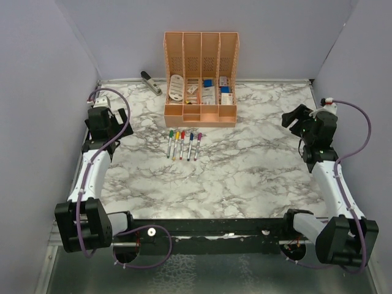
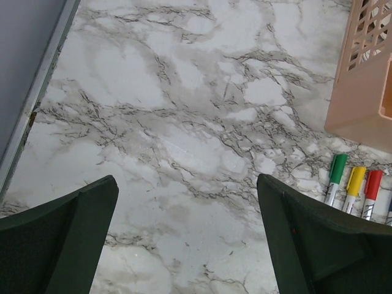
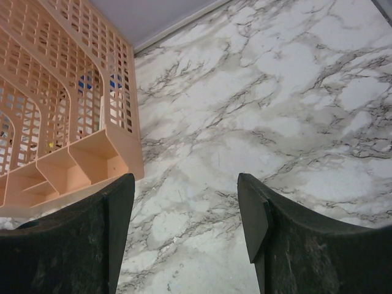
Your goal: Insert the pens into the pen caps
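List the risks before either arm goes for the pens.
The pens lie tightly side by side, so the open left gripper taking one may scatter its neighbours. Their coloured caps sit close to the peach organiser; a gripper coming down there might strike its front wall.

Two black-and-white robot arms rise from side-by-side bases. The left arm [image 1: 92,165] and the right arm [image 1: 327,177] each reach forward along their own side. The left gripper [image 2: 187,184] and the right gripper [image 3: 187,177] tilt downward, jaws spread wide and empty.
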Robot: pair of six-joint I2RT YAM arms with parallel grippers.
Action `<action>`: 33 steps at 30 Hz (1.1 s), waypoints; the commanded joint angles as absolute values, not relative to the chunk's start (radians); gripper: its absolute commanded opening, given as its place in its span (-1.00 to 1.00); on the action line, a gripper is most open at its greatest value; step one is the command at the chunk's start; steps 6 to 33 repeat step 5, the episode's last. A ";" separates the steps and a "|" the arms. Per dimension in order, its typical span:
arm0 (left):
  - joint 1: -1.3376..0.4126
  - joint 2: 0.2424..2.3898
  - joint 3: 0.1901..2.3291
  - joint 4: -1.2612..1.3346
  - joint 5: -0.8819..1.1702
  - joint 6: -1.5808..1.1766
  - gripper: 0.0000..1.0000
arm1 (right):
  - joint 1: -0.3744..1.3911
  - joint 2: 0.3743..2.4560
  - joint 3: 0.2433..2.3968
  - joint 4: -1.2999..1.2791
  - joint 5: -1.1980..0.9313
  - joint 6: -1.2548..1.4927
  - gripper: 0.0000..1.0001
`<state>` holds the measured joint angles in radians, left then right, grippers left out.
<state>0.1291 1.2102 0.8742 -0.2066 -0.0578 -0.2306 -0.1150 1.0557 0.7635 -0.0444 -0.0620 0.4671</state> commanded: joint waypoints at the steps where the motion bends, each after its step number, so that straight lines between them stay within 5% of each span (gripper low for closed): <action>1: 0.132 1.172 0.852 -0.177 -0.072 -0.203 0.98 | -0.114 1.057 0.745 -0.018 -0.081 0.468 0.36; 33: 0.132 1.161 0.841 -0.156 -0.036 -0.207 0.98 | -0.114 1.054 0.736 -0.017 -0.081 0.467 0.36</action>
